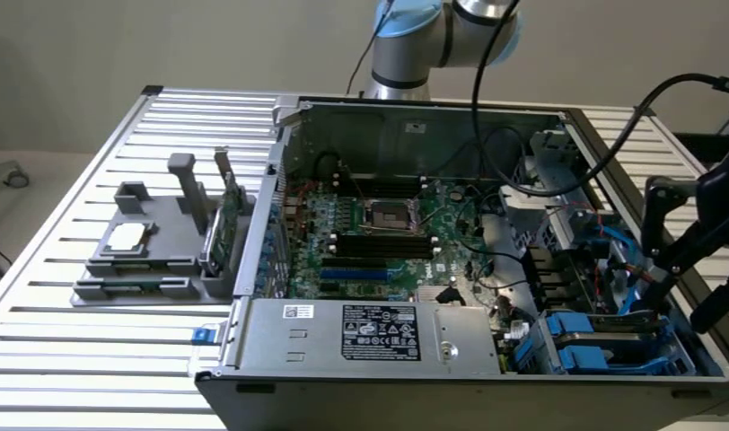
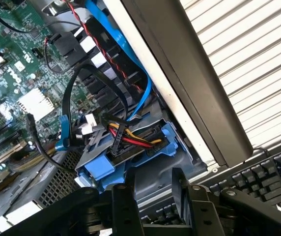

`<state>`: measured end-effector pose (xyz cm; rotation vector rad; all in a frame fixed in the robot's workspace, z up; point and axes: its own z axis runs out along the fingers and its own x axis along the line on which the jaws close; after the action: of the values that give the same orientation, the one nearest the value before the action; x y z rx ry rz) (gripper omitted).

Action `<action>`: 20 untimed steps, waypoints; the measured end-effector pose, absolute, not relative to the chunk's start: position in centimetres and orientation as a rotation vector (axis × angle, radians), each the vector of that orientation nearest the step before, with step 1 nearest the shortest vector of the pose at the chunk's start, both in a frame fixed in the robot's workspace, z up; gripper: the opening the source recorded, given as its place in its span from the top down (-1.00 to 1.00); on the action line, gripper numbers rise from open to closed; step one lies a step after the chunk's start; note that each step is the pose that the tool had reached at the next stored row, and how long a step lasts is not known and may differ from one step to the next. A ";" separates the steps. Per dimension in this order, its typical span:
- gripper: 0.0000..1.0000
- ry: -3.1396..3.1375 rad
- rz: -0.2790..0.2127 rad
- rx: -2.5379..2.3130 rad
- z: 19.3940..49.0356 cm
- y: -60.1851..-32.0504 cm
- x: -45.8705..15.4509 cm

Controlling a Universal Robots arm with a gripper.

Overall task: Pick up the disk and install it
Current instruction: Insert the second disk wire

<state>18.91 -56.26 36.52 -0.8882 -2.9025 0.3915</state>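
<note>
**Near edge.** The open computer case (image 1: 461, 400) stands on a slatted aluminium table (image 1: 89, 359). The grey power supply (image 1: 377, 334) lies along the case's near wall, with a black-and-white label on its top face.

**Near corner, the exterior view's right.** The drive bay (image 1: 604, 346) occupies this corner. The disk (image 2: 135, 161) sits in the bay, clipped in its blue carrier frame, and most of its metal body is hidden. A plug with yellow, red and black wires (image 2: 130, 140) lies against the carrier's edge. Whether the plug is seated cannot be told. A flat blue cable (image 2: 116, 44) runs along the inside of the case wall.

**Gripper.** The gripper (image 2: 155, 196) hangs over the bay, close to the case wall on the exterior view's right. Its two black fingers (image 2: 129, 206) stand part open with nothing between them. Whether the tips touch the carrier cannot be told. A black keyboard (image 2: 273, 172) lies outside the case wall, near the gripper.

**Middle.** The green motherboard (image 1: 389, 224) covers the case floor. It carries a CPU socket (image 1: 385, 214) and rows of black slots, and black cables cross it.

**The exterior view's left.** A grey fixture (image 1: 149, 260) rests on the table just beside the case. A small silver square chip (image 1: 127, 236) lies flat on the fixture. A thin green circuit card (image 1: 231, 224) stands on edge in it.

**Far.** The arm's blue-and-silver joint (image 1: 443, 36) rises behind the case's far wall.
</note>
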 end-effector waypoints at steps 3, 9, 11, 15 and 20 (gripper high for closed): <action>0.15 -2.894 0.363 -0.908 36.5 -56.3 19.0; 0.15 -2.891 0.350 -0.930 36.4 -56.8 19.0; 0.15 -2.893 0.349 -0.936 36.3 -57.0 19.1; 0.15 -2.895 0.346 -0.948 36.2 -57.4 19.1; 0.15 -2.898 0.341 -0.968 36.0 -57.8 19.1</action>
<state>19.12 -57.81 35.95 -0.9681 -2.8977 0.3412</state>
